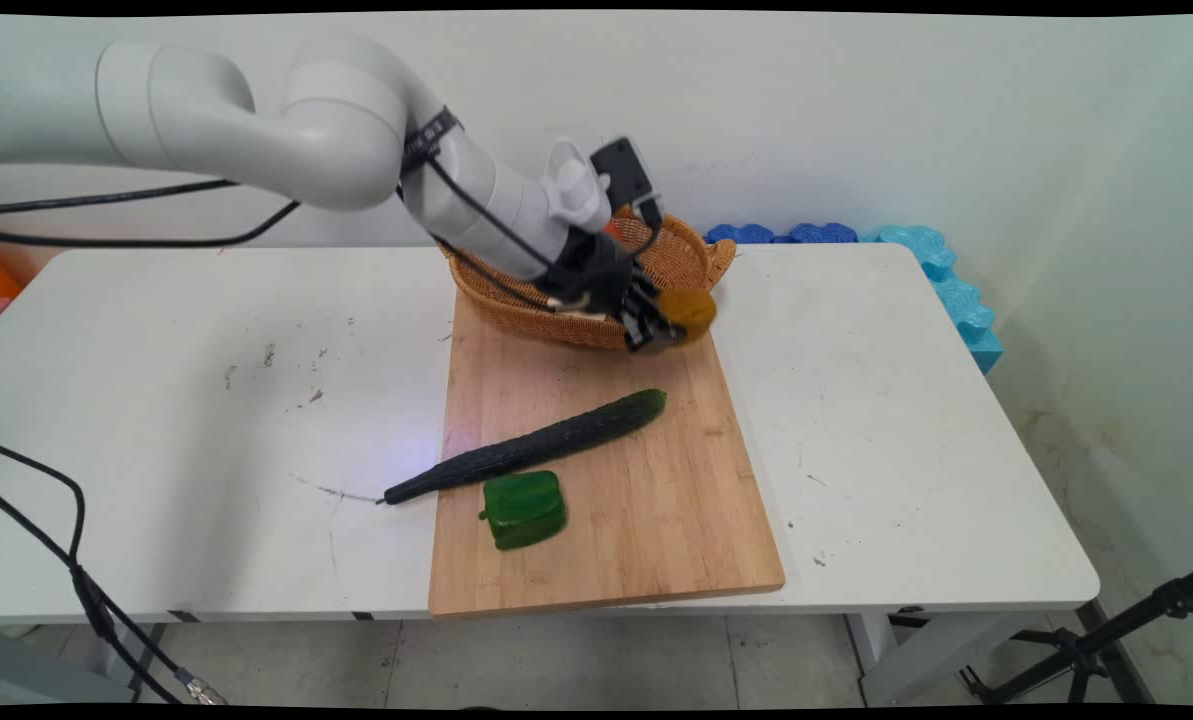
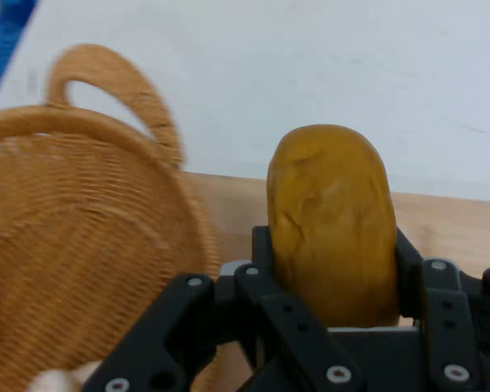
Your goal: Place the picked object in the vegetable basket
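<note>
Only close-up: potato (image 2: 331, 224) (claw-pinched (image 2: 331, 269))

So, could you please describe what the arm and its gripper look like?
The arm is glossy white, built of rounded tubular links with bulbous joints. Black cables trail along it, strapped on by a black band. The gripper is black, with two fingers on a linkage studded with silver screws.

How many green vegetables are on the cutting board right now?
2. The cucumber lies diagonally, its dark end overhanging the cutting board's left edge; the green pepper sits just in front of it. The basket may hide others.
</note>
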{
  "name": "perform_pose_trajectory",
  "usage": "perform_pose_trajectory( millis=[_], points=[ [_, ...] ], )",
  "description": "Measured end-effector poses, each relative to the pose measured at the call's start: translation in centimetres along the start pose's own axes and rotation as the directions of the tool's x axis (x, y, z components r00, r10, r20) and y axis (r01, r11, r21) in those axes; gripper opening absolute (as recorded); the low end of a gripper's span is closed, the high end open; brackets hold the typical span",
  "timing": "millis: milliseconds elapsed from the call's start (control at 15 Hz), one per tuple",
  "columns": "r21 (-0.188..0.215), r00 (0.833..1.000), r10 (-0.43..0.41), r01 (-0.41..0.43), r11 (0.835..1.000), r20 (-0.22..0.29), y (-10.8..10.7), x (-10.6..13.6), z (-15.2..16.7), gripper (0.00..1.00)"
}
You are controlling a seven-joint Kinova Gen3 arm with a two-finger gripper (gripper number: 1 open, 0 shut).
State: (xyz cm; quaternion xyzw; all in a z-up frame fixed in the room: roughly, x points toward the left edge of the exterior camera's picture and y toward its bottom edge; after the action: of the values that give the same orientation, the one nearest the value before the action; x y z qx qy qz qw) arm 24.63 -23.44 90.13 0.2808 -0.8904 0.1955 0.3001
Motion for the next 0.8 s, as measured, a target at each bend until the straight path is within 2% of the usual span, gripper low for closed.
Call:
perform_pose_trajectory(
  millis=[467, 800],
  points=[
    [0.078, 1.0, 0.01, -0.01, 0.997, -0.009, -5.6, 0.9, 1.5, 0.0],
    [0.106, 1.0, 0.028, -0.029, 0.994, 0.009, -8.6, 0.3, 3.7, 0.0]
  ],
)
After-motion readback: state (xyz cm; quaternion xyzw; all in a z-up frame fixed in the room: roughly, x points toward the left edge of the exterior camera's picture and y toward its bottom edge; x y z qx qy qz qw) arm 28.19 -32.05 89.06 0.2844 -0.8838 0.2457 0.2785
